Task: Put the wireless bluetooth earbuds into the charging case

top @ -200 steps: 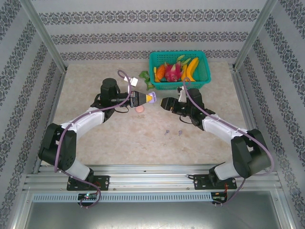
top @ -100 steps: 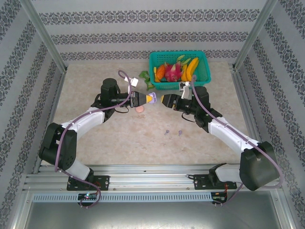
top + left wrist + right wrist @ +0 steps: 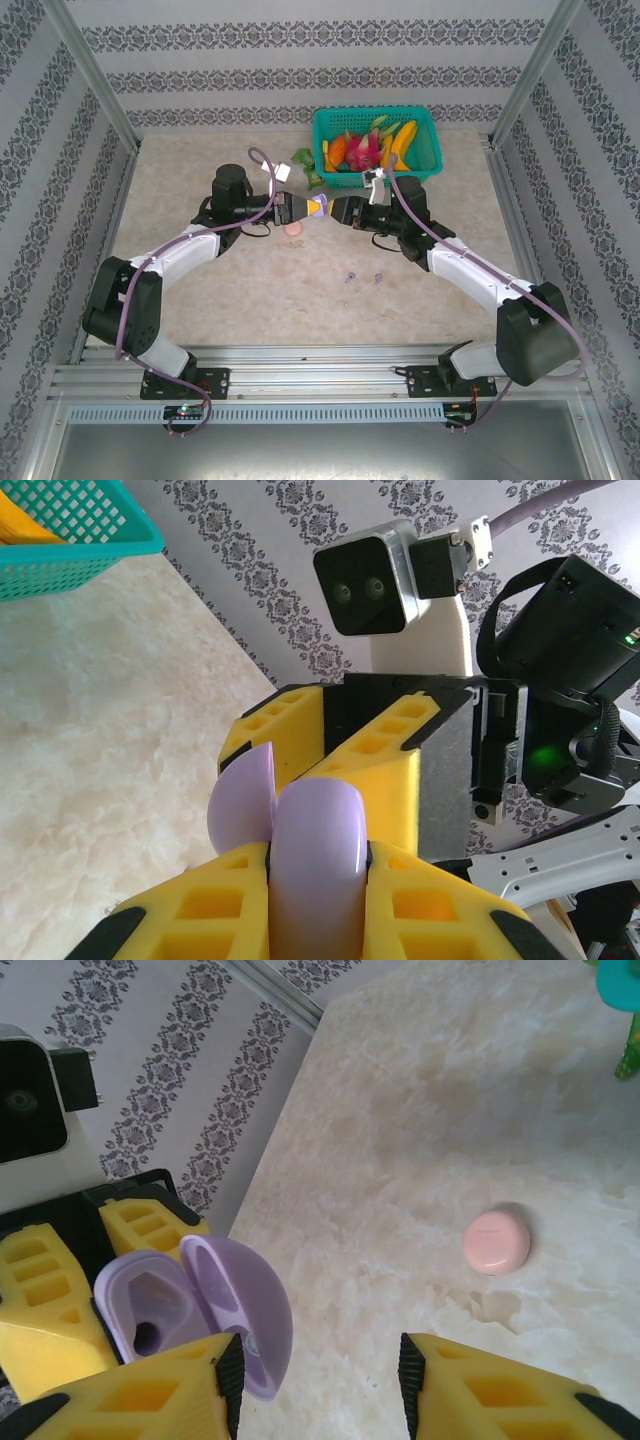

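Purple case (image 3: 165, 1305), open, in left gripper (image 3: 309, 207); right gripper (image 3: 318, 1360) perhaps touching.

Quick headcount: two claws, the left claw (image 3: 318, 207) and the right claw (image 3: 338, 211). Two round cases, one purple case (image 3: 190, 1305) and one pink case (image 3: 293, 229). Two tiny purple earbuds on the table (image 3: 300, 310): one earbud (image 3: 350, 277), another earbud (image 3: 379, 278). One teal basket (image 3: 422, 169); the fruit inside is too jumbled to count.

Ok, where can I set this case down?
Free: far-left corner beyond the left arm; near strip this side of the purple earbuds. Crowded: the middle, where left gripper, purple case and right gripper meet beside the pink case; around the teal basket.
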You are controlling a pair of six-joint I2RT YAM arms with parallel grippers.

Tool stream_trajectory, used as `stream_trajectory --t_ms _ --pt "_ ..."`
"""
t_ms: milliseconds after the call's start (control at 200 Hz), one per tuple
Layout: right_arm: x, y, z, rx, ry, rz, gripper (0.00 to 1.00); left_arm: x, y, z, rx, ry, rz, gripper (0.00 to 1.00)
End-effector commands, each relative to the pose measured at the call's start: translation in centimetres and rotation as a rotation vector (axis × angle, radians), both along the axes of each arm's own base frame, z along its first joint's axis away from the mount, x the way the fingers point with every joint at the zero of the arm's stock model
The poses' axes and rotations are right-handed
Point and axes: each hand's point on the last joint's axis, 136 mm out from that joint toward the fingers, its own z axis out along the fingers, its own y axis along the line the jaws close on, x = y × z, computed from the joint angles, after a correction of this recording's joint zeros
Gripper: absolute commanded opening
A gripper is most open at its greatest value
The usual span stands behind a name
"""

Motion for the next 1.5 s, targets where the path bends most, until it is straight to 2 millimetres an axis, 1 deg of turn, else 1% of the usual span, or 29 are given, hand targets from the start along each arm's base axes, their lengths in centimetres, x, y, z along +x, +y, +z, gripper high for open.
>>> stream_trajectory --t_ms 0,120,305,545,824,919,979,1014,1149,1259,1279,1339,1494 --pt "-0.1 1.1 1.3 0.015 -0.044 0.039 0.46 -0.1 -0.6 1.7 -0.025 -0.053 -0.029 0.00" --pt "-0.2 1.4 0.9 0.011 -0.037 0.048 0.46 0.0 -0.7 1.5 -0.024 -0.051 -0.030 0.00" --pt "-0.2 1.7 0.9 0.008 -0.039 0.056 0.44 0.0 -0.8 1.5 -0.023 -0.048 -0.034 0.00" --pt "0.5 1.7 1.1 0.004 -0.044 0.041 0.40 -0.2 -1.0 1.3 -0.022 -0.044 -0.043 0.00" --pt "0.8 2.0 1.3 0.006 -0.041 0.049 0.30 -0.2 -1.0 1.4 -0.021 -0.043 -0.040 0.00" --pt "0.7 1.9 1.4 0.006 -0.044 0.049 0.25 -0.1 -1.0 1.3 -0.019 -0.040 -0.038 0.00" --pt "0.6 2.0 1.5 0.006 -0.044 0.052 0.22 0.0 -1.0 1.2 -0.019 -0.036 -0.037 0.04" --pt "0.6 1.9 1.6 0.005 -0.047 0.053 0.21 0.0 -1.0 1.3 -0.019 -0.038 -0.035 0.09" --pt "0.6 2.0 2.0 0.004 -0.056 0.058 0.15 0.1 -1.1 1.1 -0.016 -0.032 -0.030 0.28" --pt "0.5 2.0 2.3 -0.002 -0.066 0.062 0.13 0.3 -1.0 1.1 -0.013 -0.031 -0.019 0.43" --pt "0.5 1.9 2.3 -0.004 -0.066 0.063 0.12 0.3 -0.9 1.1 -0.011 -0.032 -0.016 0.45" --pt "0.4 1.9 2.7 -0.011 -0.075 0.064 0.11 0.3 -0.9 1.2 -0.010 -0.035 -0.009 0.50" --pt "0.3 1.6 3.2 -0.046 -0.091 0.066 0.10 0.6 -0.7 1.9 -0.008 -0.054 0.012 0.60"
